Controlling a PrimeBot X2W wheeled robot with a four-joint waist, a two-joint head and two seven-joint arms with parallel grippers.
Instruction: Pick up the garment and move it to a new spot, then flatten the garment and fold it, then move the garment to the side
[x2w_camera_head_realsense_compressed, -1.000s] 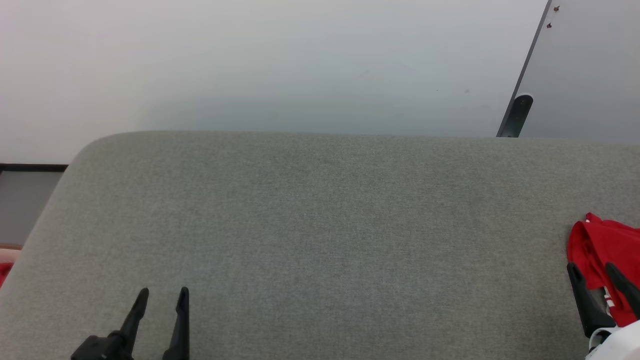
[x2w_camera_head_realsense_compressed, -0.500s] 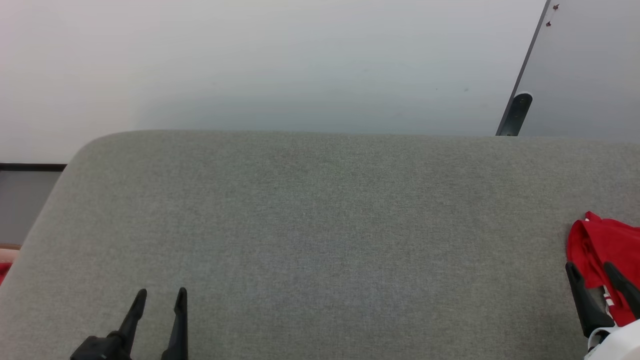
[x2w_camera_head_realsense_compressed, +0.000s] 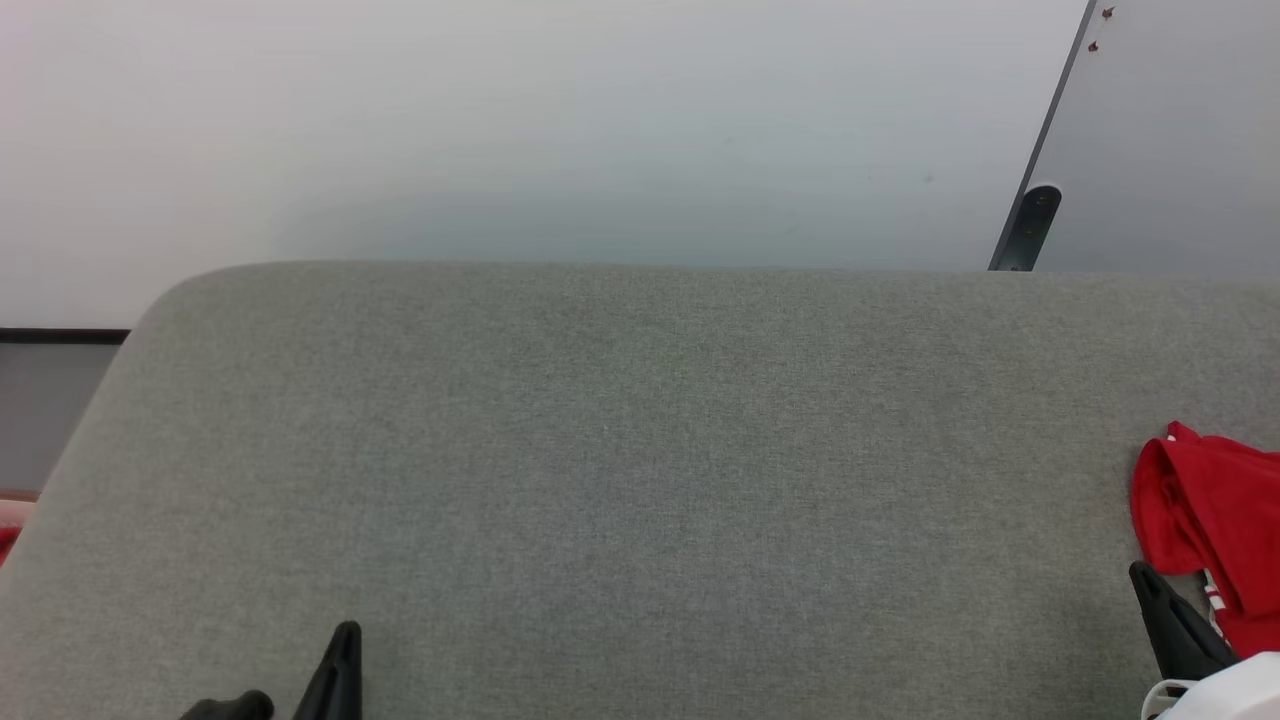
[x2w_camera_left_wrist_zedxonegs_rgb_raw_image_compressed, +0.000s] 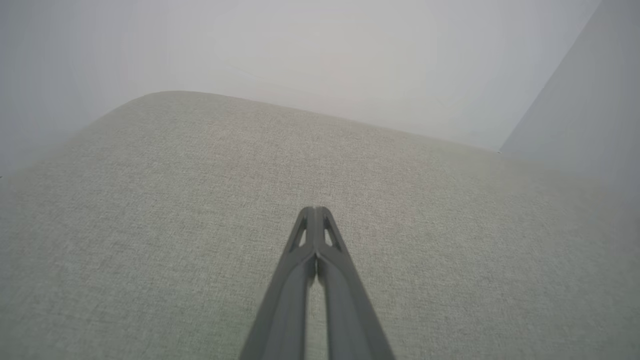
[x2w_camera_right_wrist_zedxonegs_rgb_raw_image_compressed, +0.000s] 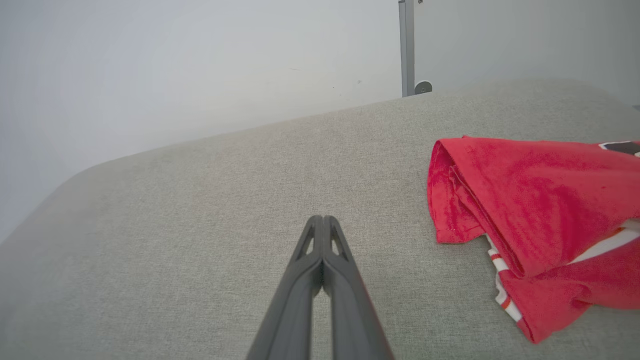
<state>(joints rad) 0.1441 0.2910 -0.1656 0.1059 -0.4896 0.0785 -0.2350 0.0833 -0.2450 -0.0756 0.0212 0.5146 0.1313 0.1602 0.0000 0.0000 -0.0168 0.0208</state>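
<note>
Garment lies folded at the grey surface's right side; left gripper and right gripper, pinched shut and empty, should retreat without snagging it.

1. The jersey is bright red, with red-and-white striped trim and a patch of black print.
2. The table is plain speckled grey weave.
3. The left end effector and right end effector are dark grey.
4. The wall is plain white.

Head camera peers forward and down over the grey surface to the wall, both wrist cameras skim it low and close, head and right wrist sharing the garment.
</note>
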